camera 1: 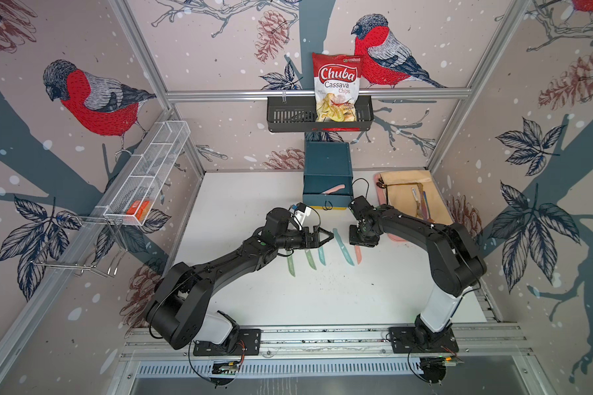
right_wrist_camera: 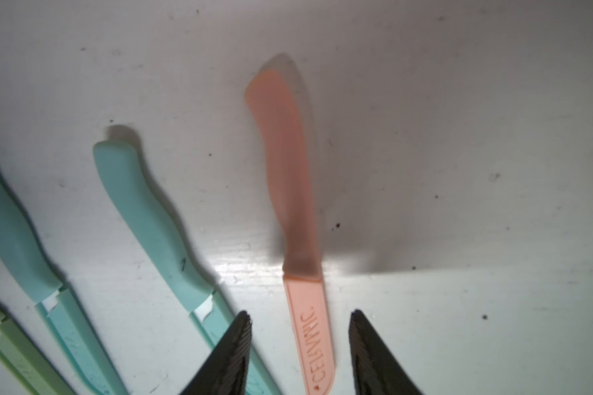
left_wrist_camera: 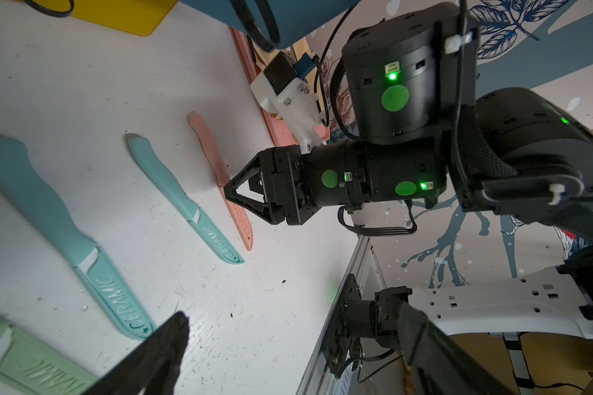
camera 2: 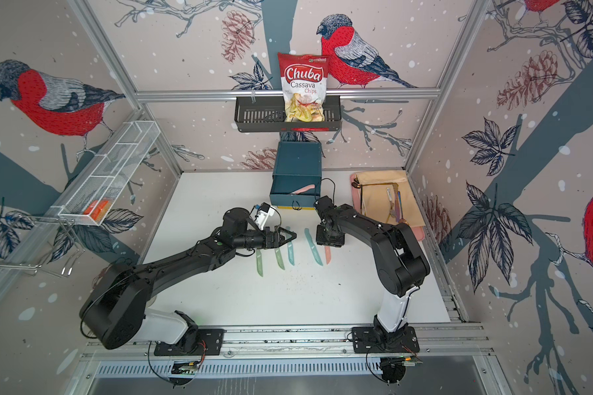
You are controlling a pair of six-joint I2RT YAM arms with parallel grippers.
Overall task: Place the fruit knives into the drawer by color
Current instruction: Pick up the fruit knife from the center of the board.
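Salmon pink knife is lying rightmost in the row on the table, long axis running near-far, directly under your right gripper, whose spread jaws are straddling its blade crosswise without touching.

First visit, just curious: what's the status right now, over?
Left tool open, empty. Right tool open, straddling pink knife on table. Other pink knife already in drawer. Teal knife close beside.
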